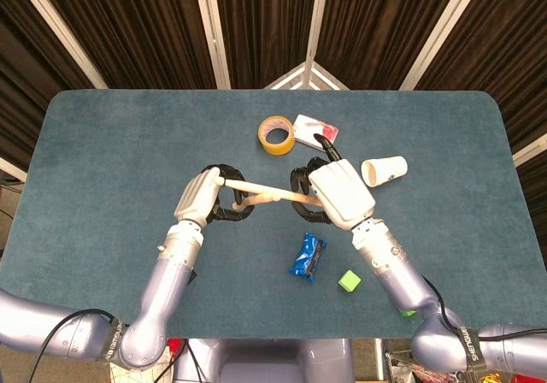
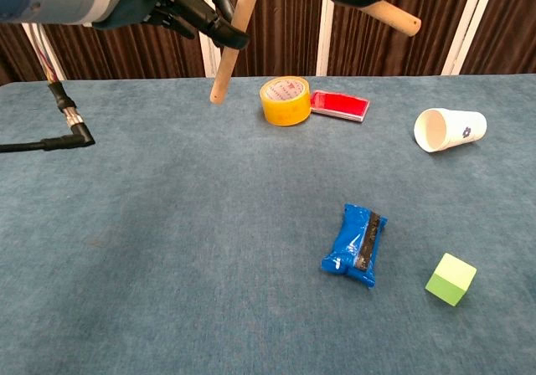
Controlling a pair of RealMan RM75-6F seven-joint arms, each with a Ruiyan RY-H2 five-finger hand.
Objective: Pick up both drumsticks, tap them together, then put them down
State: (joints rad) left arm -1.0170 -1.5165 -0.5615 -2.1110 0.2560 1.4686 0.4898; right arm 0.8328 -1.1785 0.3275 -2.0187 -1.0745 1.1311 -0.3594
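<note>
Both drumsticks were held clear of the desk (image 1: 102, 144). The left drumstick (image 2: 237, 38) was gripped by the left hand (image 1: 202, 197), whose dark fingers (image 2: 201, 15) were curled around its shaft; in the chest view it hung steeply, its lower tip pointing down toward the desk surface. The right drumstick (image 2: 368, 2) was gripped by the right hand (image 1: 338, 191), fingers closed around it, and ran at a slant across the top of the chest view. In the head view the two sticks met between the hands and appeared to cross there, above the middle of the desk; whether they were in actual contact could not be determined. A yellow tape roll (image 1: 277, 135) lay beyond the hands, with a red packet (image 1: 315, 129) just beside it. A white paper cup (image 1: 384, 170) lay on its side near the right hand. A blue wrapped packet (image 1: 308, 256) lay on the near side of the hands, with a green cube (image 1: 348, 280) near it. A black cable (image 2: 46, 132) hung from the left arm at the left edge of the chest view.
</note>
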